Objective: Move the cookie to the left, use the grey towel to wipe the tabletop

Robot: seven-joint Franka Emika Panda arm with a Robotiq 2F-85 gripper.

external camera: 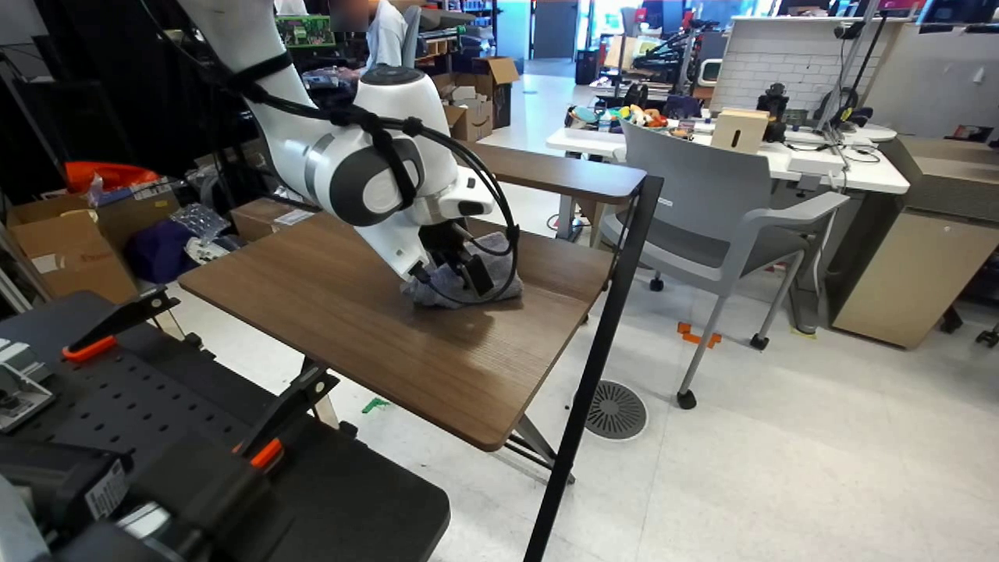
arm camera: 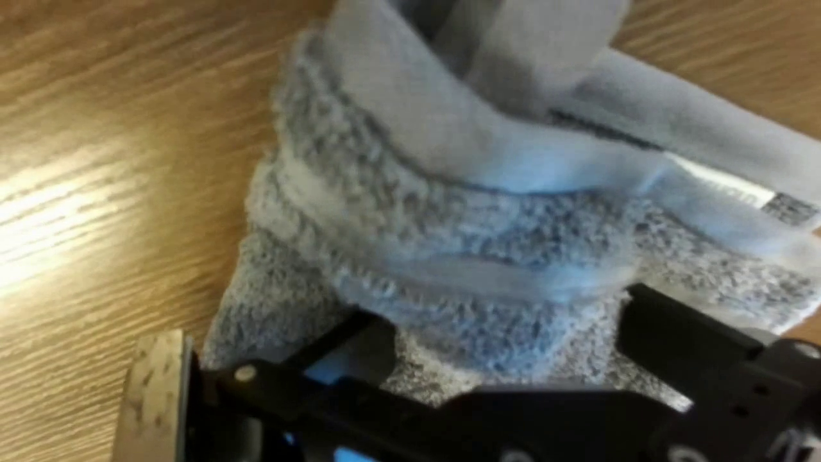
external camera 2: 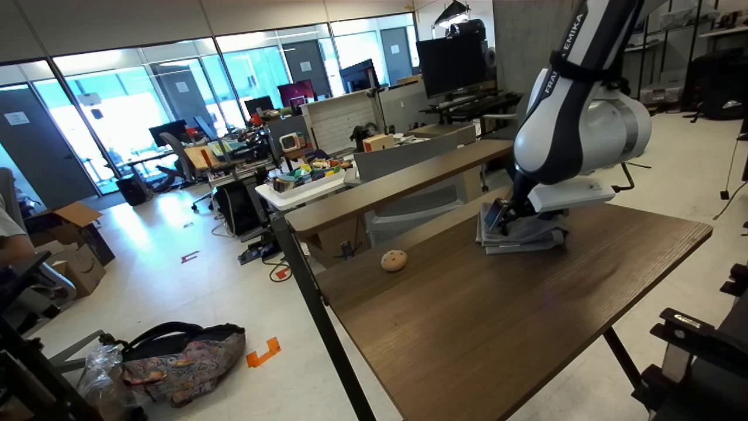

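In an exterior view the cookie [external camera 2: 394, 261], round and tan with dark spots, lies on the brown wooden tabletop [external camera 2: 467, 333] toward the end with the black post. The grey towel [external camera 2: 520, 242] rests folded on the same board, farther along, and shows in both exterior views. My gripper [arm camera: 507, 326] is down at the towel with its fingers wide apart. Bunched layers of the towel [arm camera: 449, 244] bulge into the gap between the fingers, which do not pinch them. The arm partly covers the towel [external camera: 428, 292] in an exterior view.
A raised wooden shelf [external camera 2: 403, 186] runs along one long side of the tabletop. The slanted black post [external camera: 593, 367] stands at its end. A grey chair [external camera: 698, 195] is beyond the shelf. A black cart [external camera: 367, 484] with clamps [external camera: 289, 410] stands on the opposite side.
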